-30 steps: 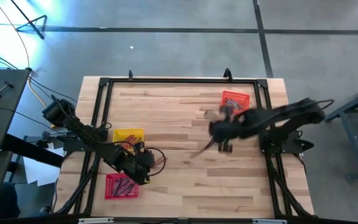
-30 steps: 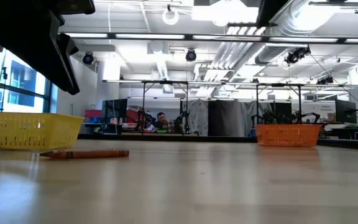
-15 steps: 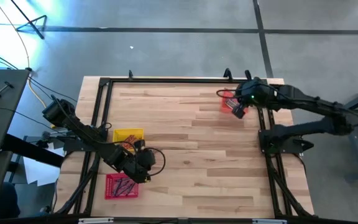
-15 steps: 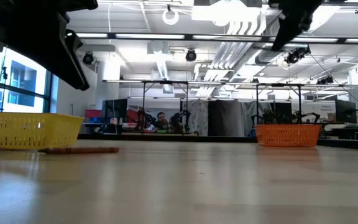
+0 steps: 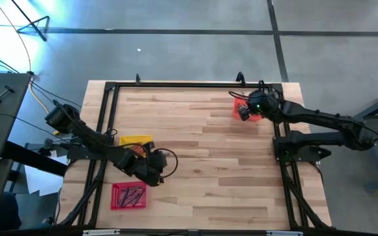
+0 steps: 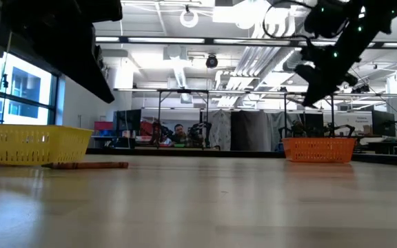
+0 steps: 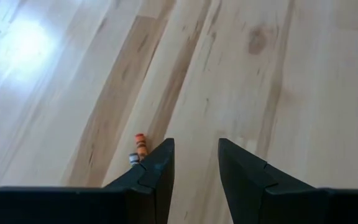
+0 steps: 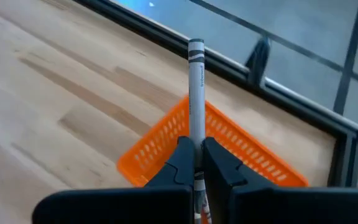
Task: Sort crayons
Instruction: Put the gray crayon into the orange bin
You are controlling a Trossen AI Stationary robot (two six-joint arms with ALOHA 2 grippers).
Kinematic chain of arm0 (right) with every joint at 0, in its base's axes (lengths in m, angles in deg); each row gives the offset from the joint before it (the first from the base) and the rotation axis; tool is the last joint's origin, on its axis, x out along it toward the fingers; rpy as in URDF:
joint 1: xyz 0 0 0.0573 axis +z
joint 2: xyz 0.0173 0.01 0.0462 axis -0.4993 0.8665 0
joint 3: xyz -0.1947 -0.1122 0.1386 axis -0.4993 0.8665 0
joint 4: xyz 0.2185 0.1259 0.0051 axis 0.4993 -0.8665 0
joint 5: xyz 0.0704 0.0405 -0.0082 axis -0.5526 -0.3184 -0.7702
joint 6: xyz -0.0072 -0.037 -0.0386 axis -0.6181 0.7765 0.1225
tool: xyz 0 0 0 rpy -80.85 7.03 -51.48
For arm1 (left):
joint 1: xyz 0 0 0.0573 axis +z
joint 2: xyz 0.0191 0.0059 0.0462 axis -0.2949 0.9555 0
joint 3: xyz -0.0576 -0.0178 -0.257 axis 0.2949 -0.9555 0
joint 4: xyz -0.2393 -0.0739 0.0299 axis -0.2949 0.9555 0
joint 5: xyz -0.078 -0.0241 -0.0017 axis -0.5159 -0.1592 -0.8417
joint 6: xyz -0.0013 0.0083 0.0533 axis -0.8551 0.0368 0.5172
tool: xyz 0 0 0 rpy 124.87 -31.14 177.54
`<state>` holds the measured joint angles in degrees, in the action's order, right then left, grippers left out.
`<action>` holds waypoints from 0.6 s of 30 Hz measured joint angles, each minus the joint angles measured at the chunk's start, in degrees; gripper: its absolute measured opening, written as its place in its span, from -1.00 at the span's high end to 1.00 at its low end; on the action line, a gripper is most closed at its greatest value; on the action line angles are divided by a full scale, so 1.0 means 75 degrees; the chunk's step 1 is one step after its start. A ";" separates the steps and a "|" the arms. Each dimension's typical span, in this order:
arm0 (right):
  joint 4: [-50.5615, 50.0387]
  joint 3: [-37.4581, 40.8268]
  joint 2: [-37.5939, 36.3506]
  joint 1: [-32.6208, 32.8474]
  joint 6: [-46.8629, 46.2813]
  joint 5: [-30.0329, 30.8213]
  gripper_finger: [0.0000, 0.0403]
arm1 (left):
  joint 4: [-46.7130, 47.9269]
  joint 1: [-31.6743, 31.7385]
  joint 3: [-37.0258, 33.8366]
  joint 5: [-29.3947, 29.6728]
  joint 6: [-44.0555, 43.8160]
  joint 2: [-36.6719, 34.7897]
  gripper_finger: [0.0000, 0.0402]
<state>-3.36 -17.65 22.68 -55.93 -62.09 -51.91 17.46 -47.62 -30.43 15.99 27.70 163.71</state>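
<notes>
Orange plastic mesh forms the small tray [image 5: 249, 107] at the far right of the wooden table [image 5: 195, 151], and it serves as the landmark for everything else. Directly over this orange tray hangs the right gripper [image 8: 196, 163], its 2 jaws pinched tight on a grey crayon [image 8: 196, 87] that stands up out of the fingers [image 8: 217, 163] with its flat end pointing away from the wrist. From table height the same gripper [image 6: 322, 76] shows above the tray [image 6: 319, 148], clear of its rim.

Well apart from the orange tray, toward the near left of the table, sits a yellow tray [image 5: 135, 141], and nearer still to the front edge a red tray [image 5: 128, 195] with several dark crayons [image 5: 132, 195] lying in it. The left gripper [image 7: 196, 163] hovers between these 2 trays, on their side that faces the orange tray, low over bare wood. Its jaws stand partly apart with nothing between them; only table grain shows in the gap. Just beside one of its fingers [image 7: 157, 165] an orange crayon [image 7: 140, 144] lies flat on the wood, mostly hidden behind that finger, not touching it as far as can be told. At table height this crayon [image 6: 85, 165] lies on the surface just in front of the yellow tray [image 6: 33, 143], far across from the orange one.
</notes>
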 joint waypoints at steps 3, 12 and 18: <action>0.0247 0.0349 0.0000 -0.0151 -0.0207 0.0125 1.00 | -0.0022 0.0111 0.0001 -0.0002 0.0003 0.0000 0.45; 0.0436 0.0903 0.0000 -0.0290 -0.1088 0.0318 1.00 | -0.0052 0.0393 0.0003 -0.0003 0.0024 0.0000 0.45; 0.0670 0.1199 0.0000 -0.0289 -0.1489 0.0775 1.00 | -0.0055 0.0499 0.0000 -0.0006 0.0023 0.0000 0.45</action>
<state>1.66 -8.66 22.68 -58.09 -73.25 -46.09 17.05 -43.88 -30.43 15.95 27.88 163.71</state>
